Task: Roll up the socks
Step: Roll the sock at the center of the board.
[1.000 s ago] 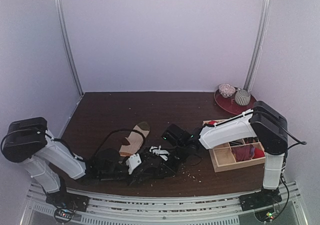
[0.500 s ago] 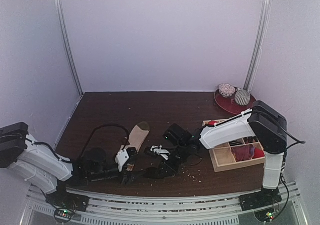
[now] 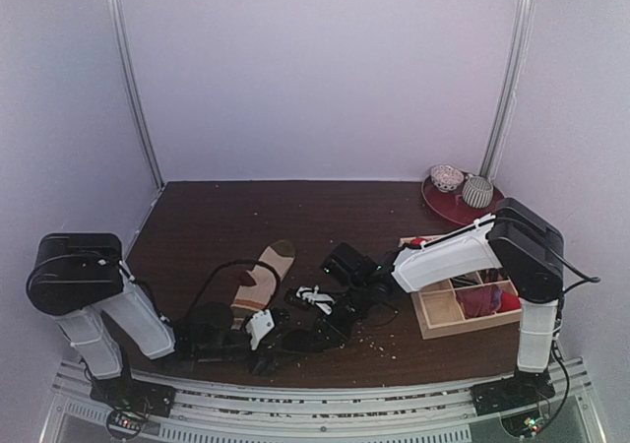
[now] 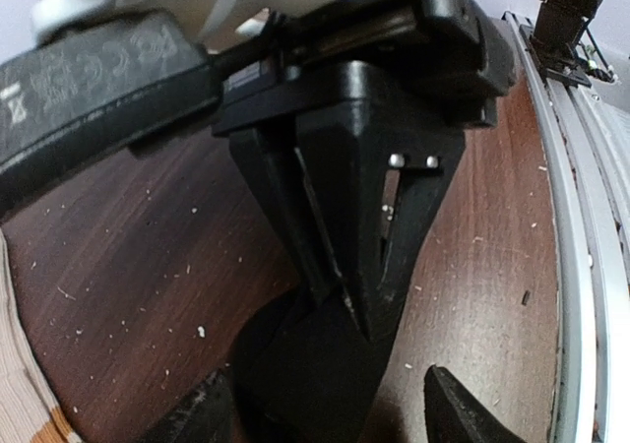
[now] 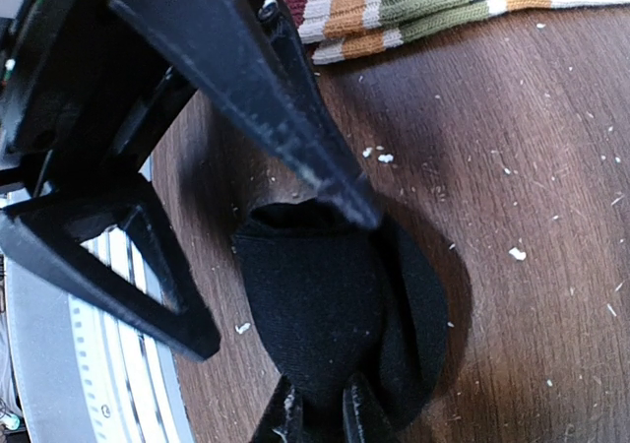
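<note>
Soft, even, violet-tinted overhead light; slight grain. Wrist views bowed at edges, blurred close up. Little texture on black sock (image 5: 320,315), soft shadow beside.

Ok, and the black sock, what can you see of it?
The black sock is plain dark knit, folded over into a rounded lump, with no stripes showing. It lies on the brown table, apart from the striped tan sock. The right gripper is shut on one end. The open left gripper faces the other end, one finger at its edge.
</note>
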Available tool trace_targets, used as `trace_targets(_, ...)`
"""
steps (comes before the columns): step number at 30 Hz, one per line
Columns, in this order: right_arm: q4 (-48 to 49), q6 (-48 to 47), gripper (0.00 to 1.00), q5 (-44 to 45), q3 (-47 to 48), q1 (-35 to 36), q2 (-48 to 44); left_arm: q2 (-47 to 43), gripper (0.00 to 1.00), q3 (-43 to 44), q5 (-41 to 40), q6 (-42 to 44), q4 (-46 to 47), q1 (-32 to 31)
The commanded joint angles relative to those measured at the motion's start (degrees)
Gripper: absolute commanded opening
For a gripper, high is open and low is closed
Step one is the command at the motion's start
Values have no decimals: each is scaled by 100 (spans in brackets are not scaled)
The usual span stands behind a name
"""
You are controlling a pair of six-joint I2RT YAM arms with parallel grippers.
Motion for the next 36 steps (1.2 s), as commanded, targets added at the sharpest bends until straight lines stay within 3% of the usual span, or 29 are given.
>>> trace_targets(1,-1394,84,10,1076,-531,-4,719,67,64,160,199,70,573,80)
trace_targets(5,-1364,104,10,1045,-607,0,714,235,49,241,412,91,549,210)
trace_targets(11,-1294,149,10,1010,-656,2,648,668,47,313,679,-32,739,243)
trace_targets(14,-1293,140,10,1014,-652,-5,648,774,33,304,792,-65,737,246)
trace_targets(18,-1285,132,10,1018,-640,-4,671,901,4,291,950,-133,729,255)
trace_targets(19,-1290,123,10,1023,-630,0,680,928,1,299,957,-149,718,255)
trace_targets(23,-1254,164,13,1091,-619,-4,651,972,0,419,965,-165,509,255)
trace_targets(30,-433,447,40,1853,-908,-3,-440,1060,0,414,1036,-256,387,272)
trace_targets(36,257,355,53,2371,-1248,-4,-1605,1077,0,433,1093,-268,352,333)
